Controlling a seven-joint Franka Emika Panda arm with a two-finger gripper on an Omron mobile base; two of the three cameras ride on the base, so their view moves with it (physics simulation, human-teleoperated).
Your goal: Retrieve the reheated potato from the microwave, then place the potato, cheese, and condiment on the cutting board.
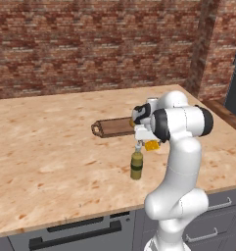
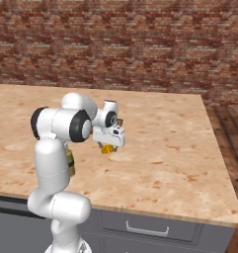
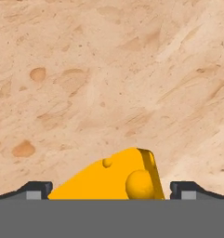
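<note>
Your gripper (image 3: 111,190) stands wide open, its two dark fingertips (image 3: 34,189) far apart in the hand view with the cheese (image 3: 114,175) lying between them. You can see a gap only on the right of the wedge; its left corner reaches the left tip, but nothing is held. In the base views the hand hangs low just over the cheese (image 1: 152,145), and the fingers show there on either side of it, but you cannot judge from those views how close the tips are to the counter (image 1: 51,142).

Taking the cheese as your landmark: the condiment (image 1: 136,164) stands upright on the counter just beside it, toward the front edge. The board (image 1: 114,128) lies flat beyond the cheese, toward the brick wall, its loop handle pointing away from the arm.

What you cannot see well: the near end of the board is hidden behind the forearm in the left base view. In the right base view the condiment (image 2: 70,162) is mostly behind the arm, only a sliver showing. The cheese (image 2: 107,149) there is half covered by the hand. In the hand view the wedge's lower part is cut off at the bottom.
</note>
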